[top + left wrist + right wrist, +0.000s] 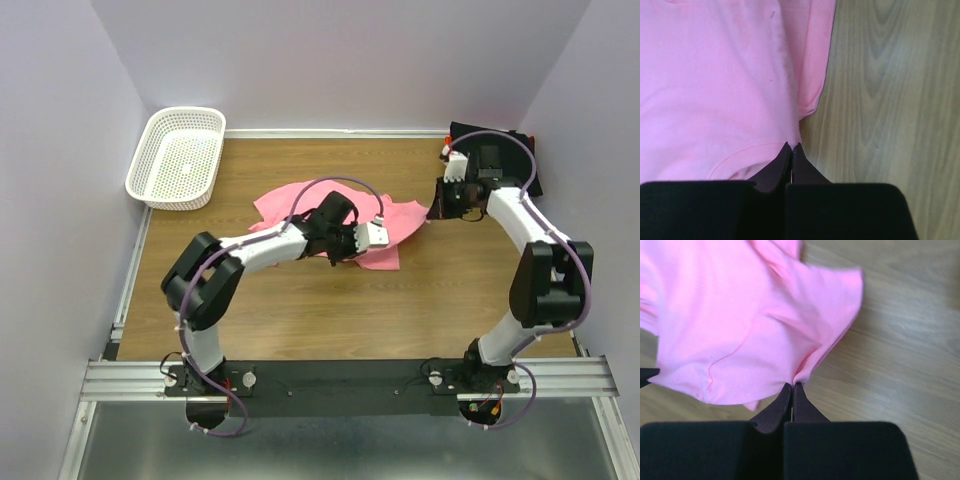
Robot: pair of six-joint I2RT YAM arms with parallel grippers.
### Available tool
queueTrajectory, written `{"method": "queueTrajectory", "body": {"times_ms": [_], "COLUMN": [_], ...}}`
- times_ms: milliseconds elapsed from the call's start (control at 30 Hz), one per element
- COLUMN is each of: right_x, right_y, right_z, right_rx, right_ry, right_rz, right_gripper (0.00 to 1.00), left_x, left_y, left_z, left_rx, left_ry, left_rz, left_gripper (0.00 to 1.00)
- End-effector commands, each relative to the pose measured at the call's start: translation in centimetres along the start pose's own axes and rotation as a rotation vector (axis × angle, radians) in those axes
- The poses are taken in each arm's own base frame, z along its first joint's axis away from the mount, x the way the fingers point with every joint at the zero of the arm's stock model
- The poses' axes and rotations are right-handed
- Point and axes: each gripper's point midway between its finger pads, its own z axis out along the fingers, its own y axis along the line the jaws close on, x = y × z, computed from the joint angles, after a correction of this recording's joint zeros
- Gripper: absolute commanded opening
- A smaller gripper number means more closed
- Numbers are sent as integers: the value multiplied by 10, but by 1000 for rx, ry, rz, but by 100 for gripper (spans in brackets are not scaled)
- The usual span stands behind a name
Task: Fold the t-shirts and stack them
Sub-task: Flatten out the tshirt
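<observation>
The bright pink t-shirt (290, 203) lies rumpled on the wooden table near its middle. My left gripper (345, 254) is shut on the shirt's near edge. In the left wrist view the fingertips (791, 145) pinch a pucker of pink cloth (715, 90) right where it meets bare wood. My right gripper (436, 208) is shut on the shirt's right edge. The right wrist view shows its tips (792, 385) biting a fold of the pink cloth (750, 325), which is lifted and bunched. A black t-shirt (512, 150) lies at the back right corner, partly under my right arm.
A white lattice basket (178, 155) stands at the back left corner. Lilac walls close in the table on the left, back and right. Bare wood (330, 310) lies between the pink shirt and the arm bases.
</observation>
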Motion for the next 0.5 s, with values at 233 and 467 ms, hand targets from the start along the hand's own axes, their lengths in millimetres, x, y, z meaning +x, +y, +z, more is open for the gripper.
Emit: {"method": "queueTrajectory", "body": {"times_ms": [233,467], "right_x": [-44,-28], "right_y": [132,249], "right_z": [-50,-3], "right_rx": [-472,-620], "right_ry": [-154,-36], "right_rz": [-168,-377], "right_gripper": [0,0], "left_x": [47,117], "left_y": [43,54], "left_z": [-113,-131], "left_rx": [-99,-132], "left_ry": [-67,-24], "left_rz": [-202,-411], "left_gripper": [0,0]}}
